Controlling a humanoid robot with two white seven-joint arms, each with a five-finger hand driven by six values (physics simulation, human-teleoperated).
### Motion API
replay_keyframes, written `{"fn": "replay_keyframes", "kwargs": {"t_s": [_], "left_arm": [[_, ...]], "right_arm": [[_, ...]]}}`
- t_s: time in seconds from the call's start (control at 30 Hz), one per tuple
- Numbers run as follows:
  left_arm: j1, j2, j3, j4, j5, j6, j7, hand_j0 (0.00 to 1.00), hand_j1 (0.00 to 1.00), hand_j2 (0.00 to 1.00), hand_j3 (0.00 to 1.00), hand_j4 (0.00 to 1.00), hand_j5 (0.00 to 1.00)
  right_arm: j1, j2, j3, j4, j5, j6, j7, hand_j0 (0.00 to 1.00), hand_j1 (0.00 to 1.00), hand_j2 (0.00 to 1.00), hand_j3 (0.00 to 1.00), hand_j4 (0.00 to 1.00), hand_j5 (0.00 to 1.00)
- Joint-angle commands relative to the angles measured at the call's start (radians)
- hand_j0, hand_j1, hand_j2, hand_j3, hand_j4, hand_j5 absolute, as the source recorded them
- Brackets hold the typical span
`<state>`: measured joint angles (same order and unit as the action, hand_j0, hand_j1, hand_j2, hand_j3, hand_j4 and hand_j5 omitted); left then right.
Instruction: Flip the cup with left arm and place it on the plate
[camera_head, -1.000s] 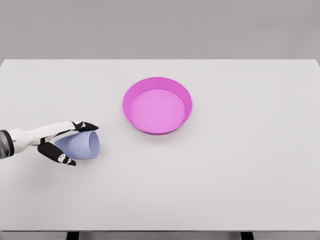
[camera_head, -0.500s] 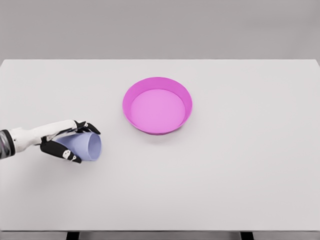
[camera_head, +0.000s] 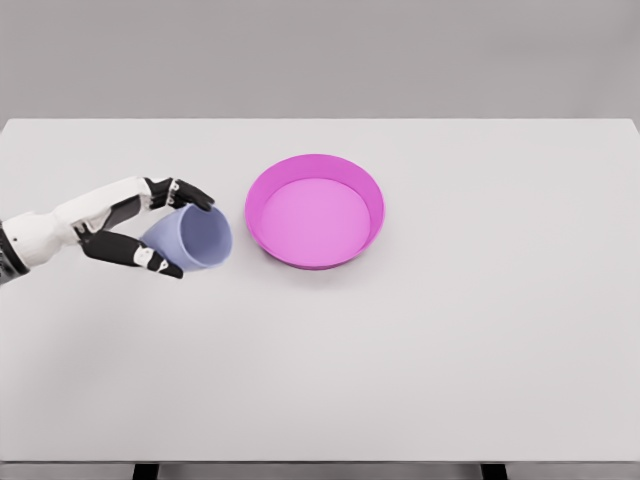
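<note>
Lifted and carried toward the plate (camera_head: 315, 210), my left hand (camera_head: 140, 225) has its fingers clamped around the cup (camera_head: 190, 238), tilted with its mouth facing right, just left of the plate. White table (camera_head: 450, 350) spans the view below a plain grey wall (camera_head: 320, 55).

A glossy white forearm is showing at the left, tapering into the left robot hand (camera_head: 135, 225), whose white shell is giving way to black, segmented fingers.

Left arm reaching in from the left edge, left hand (camera_head: 140, 225) fingers curled in a grasp
</note>
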<state>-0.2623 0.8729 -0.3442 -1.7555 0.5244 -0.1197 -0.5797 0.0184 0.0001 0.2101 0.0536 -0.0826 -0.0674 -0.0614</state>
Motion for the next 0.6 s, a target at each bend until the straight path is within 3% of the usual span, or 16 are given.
{"fn": "replay_keyframes", "kwargs": {"t_s": [0.0, 0.2, 0.43, 0.57], "left_arm": [[0.0, -0.028, 0.002, 0.002, 0.06, -0.003, 0.018, 0.58, 0.58, 0.58, 0.58, 0.58, 0.58], [-0.025, -0.111, 0.001, 0.01, 0.14, -0.003, 0.044, 0.57, 0.57, 0.57, 0.57, 0.57, 0.57], [-0.074, -0.247, -0.003, 0.042, 0.14, 0.002, 0.104, 0.57, 0.57, 0.57, 0.57, 0.57, 0.57], [-0.118, -0.361, -0.016, 0.131, 0.132, 0.003, 0.104, 0.55, 0.55, 0.55, 0.55, 0.55, 0.55]], "right_arm": [[0.0, 0.0, 0.0, 0.0, 0.0, 0.0, 0.0, 1.0, 1.0, 1.0, 1.0, 1.0, 1.0], [0.0, 0.0, 0.0, 0.0, 0.0, 0.0, 0.0, 1.0, 1.0, 1.0, 1.0, 1.0, 1.0], [0.0, 0.0, 0.0, 0.0, 0.0, 0.0, 0.0, 1.0, 1.0, 1.0, 1.0, 1.0, 1.0], [-0.002, 0.0, 0.0, 0.0, 0.0, 0.0, 0.0, 1.0, 1.0, 1.0, 1.0, 1.0, 1.0]]}}
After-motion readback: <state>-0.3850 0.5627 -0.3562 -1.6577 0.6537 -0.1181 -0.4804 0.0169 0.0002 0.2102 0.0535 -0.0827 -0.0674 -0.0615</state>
